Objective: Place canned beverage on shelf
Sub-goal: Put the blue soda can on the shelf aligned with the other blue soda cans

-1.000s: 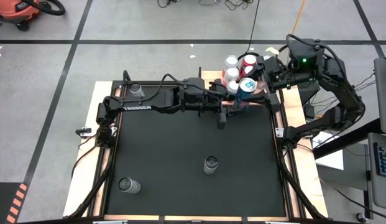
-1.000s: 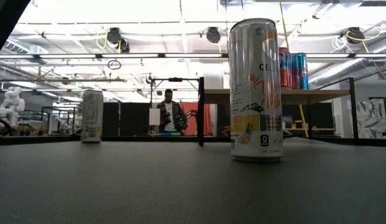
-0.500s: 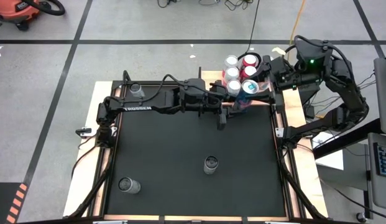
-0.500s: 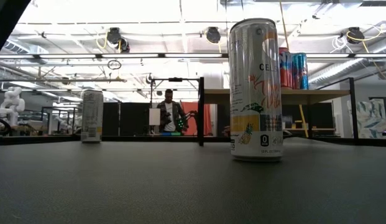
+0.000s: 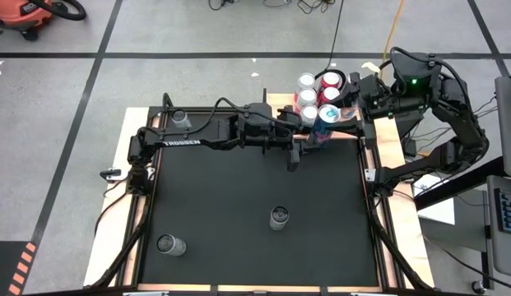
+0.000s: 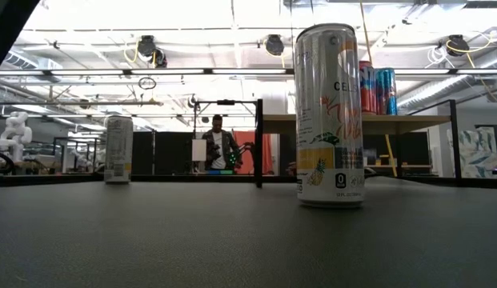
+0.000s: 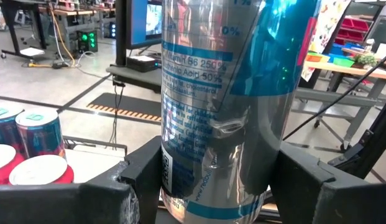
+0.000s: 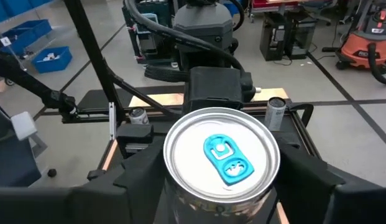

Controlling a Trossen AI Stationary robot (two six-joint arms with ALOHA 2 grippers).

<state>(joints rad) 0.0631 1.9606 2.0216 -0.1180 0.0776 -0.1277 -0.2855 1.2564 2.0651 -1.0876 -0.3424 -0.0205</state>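
A tall blue-and-silver can (image 5: 325, 123) is held in the air just before the near edge of the shelf (image 5: 281, 102), a light-wood board in the table's far right part. Both grippers are shut on this can. My left gripper (image 5: 314, 140) reaches in level from the table's left, and the can (image 7: 224, 106) fills its wrist view. My right gripper (image 5: 341, 112) comes from the right at the can's top (image 8: 222, 155). Several red and blue cans (image 5: 314, 89) stand on the shelf behind it. The can's bottom is hidden by the left gripper. My left gripper pinches the can's lower body (image 7: 180, 180) between its two fingers, coming in level from the table's left side. The can is upright between them, and its wall shows a small dent (image 7: 227, 127). My right gripper has its two fingers (image 8: 140, 177) on opposite sides of the can just below the top rim (image 8: 174, 177). It comes from the table's right, slanting slightly down. The can's top faces up with its blue tab (image 8: 227, 155) showing.
Three more cans stand on the black table: one near the middle (image 5: 279, 217), one near-left (image 5: 170, 244), one far-left (image 5: 181, 119). In the low view a tall can (image 6: 328, 116) stands close and a white one (image 6: 118, 149) farther off. A person (image 6: 218, 144) stands beyond the table.
My right arm's wrist and forearm have shifted a little toward the table's right edge, while its gripper has stayed at the can's top. The can and my left gripper have kept still.
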